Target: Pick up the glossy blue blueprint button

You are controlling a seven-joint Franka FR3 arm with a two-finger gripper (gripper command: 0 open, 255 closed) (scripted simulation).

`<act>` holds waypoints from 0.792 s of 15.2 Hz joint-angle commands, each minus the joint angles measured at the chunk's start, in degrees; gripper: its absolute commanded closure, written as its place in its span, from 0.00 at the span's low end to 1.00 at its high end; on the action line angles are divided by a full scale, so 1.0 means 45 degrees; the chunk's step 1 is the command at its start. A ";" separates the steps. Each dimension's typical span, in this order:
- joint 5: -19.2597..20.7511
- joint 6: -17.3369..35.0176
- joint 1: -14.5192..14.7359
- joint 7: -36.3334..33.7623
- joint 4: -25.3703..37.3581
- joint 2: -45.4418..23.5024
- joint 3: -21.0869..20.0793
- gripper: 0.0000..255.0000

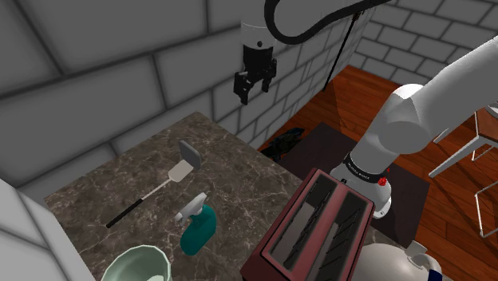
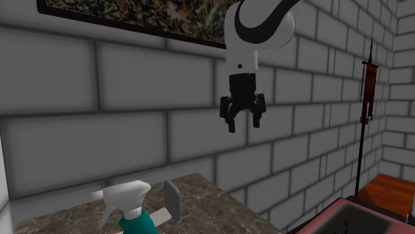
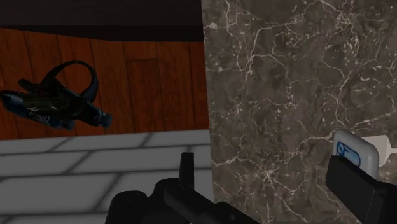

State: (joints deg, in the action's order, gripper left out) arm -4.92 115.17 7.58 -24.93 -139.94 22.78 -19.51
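The shiny dark blue lumpy thing with a loop point(image 3: 56, 102) is seen on the brown wooden floor point(image 3: 153, 83), just past the edge of the dark marble worktop point(image 3: 286, 83). The black claw point(image 1: 255, 86) is hung high over that edge. Its two fingers are spread wide apart, and nothing is held or touched. The claw should be moved over the worktop and lowered slowly, and the upright button by the spatula's head lined up between the fingers.

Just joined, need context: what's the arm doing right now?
The white Franka arm's black two-finger gripper hangs open and empty, high above the dark veined stone counter near its edge. The small pale-blue, white-rimmed button sits on the counter beside the black-handled white spatula, untouched. A teal spray bottle is nearby.
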 commanded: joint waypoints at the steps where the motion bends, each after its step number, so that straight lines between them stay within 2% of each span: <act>1: 0.0023 0.0664 0.0062 -0.0425 0.0179 -0.0822 -0.0377 0.00; 6: 0.0496 0.2104 0.0199 -0.1682 0.0912 -0.3035 -0.1279 0.00; 12: 0.1889 0.3419 0.0569 -0.3521 0.2312 -0.5987 -0.1969 0.00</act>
State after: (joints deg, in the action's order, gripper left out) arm 2.12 129.76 9.66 -38.90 -131.25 -1.41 -27.86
